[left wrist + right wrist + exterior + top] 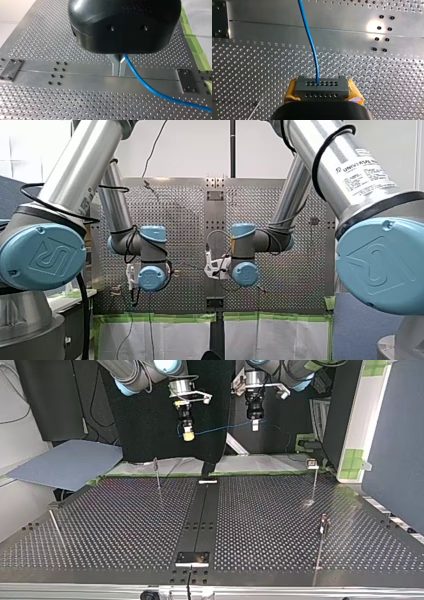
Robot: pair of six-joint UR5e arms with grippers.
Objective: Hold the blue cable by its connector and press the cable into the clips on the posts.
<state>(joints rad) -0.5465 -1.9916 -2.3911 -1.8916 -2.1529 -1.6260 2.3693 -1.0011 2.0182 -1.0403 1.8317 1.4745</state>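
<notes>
The blue cable (225,428) hangs stretched between my two grippers, high above the perforated table (125,525). My right gripper (188,435), at the top view's left, has its yellow pads (291,91) shut on the dark grey connector (322,87), and the cable (310,40) leaves the connector's face. My left gripper (255,424), at the top view's right, has its metal fingers (115,65) shut on the cable (150,87), which trails off to one side. Thin posts (158,474) with clips (312,464) stand on the table, well below both grippers.
Two more posts stand at the top view's right (322,540) and left (56,529). A dark centre rail (202,515) runs down the table with a small plate (192,558) at its near end. Green-taped paper (165,320) lines the table's far edge.
</notes>
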